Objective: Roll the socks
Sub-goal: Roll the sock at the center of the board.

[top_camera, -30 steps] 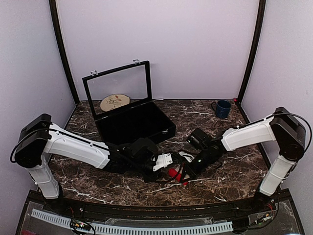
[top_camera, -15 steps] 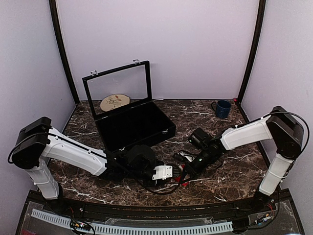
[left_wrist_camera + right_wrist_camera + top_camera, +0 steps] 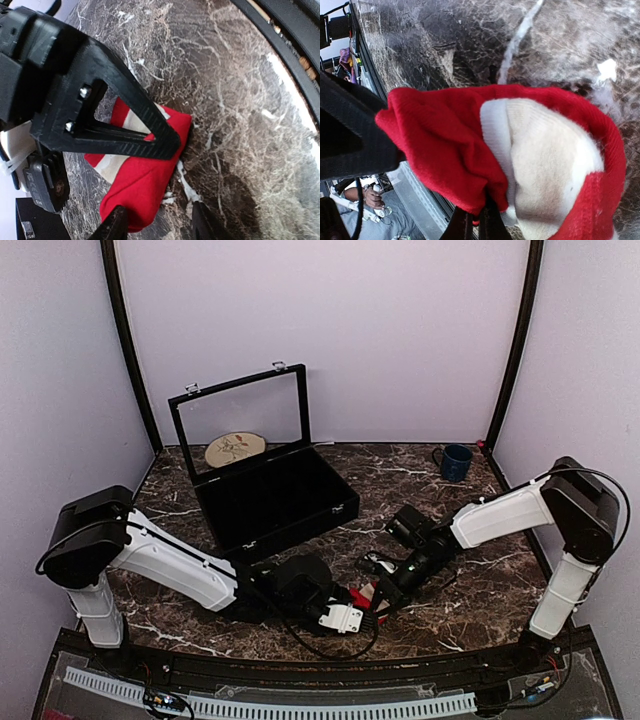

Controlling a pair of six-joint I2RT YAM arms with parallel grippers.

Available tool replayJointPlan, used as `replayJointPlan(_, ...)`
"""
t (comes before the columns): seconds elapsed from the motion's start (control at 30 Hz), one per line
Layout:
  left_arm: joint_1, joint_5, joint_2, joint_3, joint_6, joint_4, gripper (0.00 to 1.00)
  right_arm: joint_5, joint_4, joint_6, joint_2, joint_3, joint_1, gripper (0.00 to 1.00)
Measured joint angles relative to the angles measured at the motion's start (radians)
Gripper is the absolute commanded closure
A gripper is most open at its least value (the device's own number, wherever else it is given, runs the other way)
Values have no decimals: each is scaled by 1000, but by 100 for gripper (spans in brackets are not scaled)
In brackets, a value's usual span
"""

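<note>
Red socks (image 3: 145, 185) lie bunched, long axis left-to-right between both tools.

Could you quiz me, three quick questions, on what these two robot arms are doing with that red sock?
1. True or false: the red sock lies inside the black case.
2. Which arm's fingers are pinched shut on the sock: A left, B right?
3. Fill in: the blue mug stands at the table's far ____ corner.

Key:
1. False; it sits on the marble table, in front of the case.
2. B. The right fingers clamp red fabric; the left fingers straddle the sock, partly open.
3. Right.
</note>
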Motion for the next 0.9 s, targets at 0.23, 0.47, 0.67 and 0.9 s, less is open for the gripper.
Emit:
replayJointPlan(0.23,-1,-65,45,1,62,68,53,-23,6,7,8,-2,-3,100)
replayJointPlan(0.47,-1,-84,56,9,87,83,57,-39,10,14,10,-3,-3,100)
replayJointPlan(0.67,-1,-79,63,10,93,77,58,-51,9,14,11,-3,-3,100)
replayJointPlan(0.9,-2,-72,73,11,93,64,58,-76,13,14,11,-14,-3,100)
